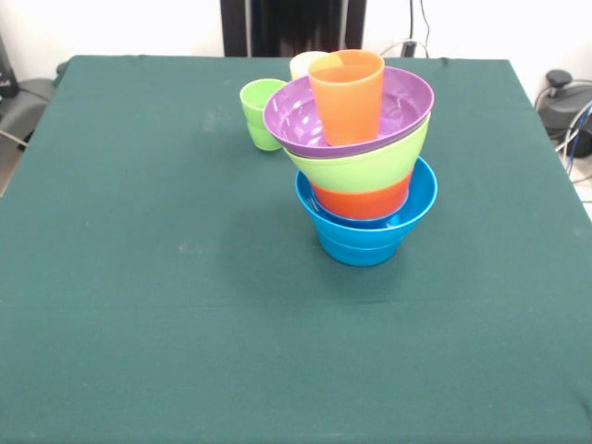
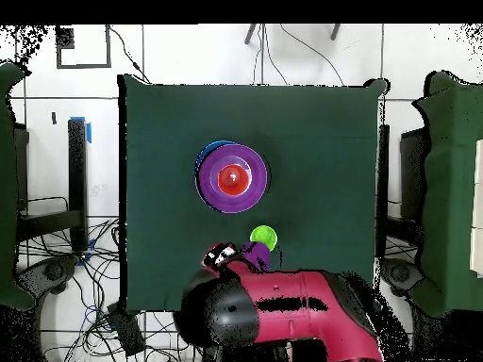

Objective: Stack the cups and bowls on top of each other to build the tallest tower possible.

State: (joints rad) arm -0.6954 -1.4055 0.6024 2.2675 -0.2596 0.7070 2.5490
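The tower [image 1: 365, 166] stands mid-table. From the bottom it is a light blue bowl [image 1: 363, 236], an orange bowl [image 1: 363, 201], a lime green bowl [image 1: 356, 169] and a tilted purple bowl [image 1: 296, 116], with an orange cup [image 1: 348, 92] upright in the top. In the overhead view the tower [image 2: 232, 177] shows as purple rings around a red centre. A green cup [image 1: 261, 113] and a pale cup [image 1: 303, 63] stand behind it; the green cup also shows in the overhead view [image 2: 263, 238]. My gripper [image 2: 224, 255] shows only overhead, at the table's robot side. A purple shape [image 2: 253, 252] sits beside it, and I cannot tell if it is held.
The red and black arm [image 2: 302, 306] covers the table's robot-side edge in the overhead view. The dark green table cloth [image 1: 139, 277] spreads around the tower. Cables and dark equipment [image 1: 566, 102] lie off the table's side.
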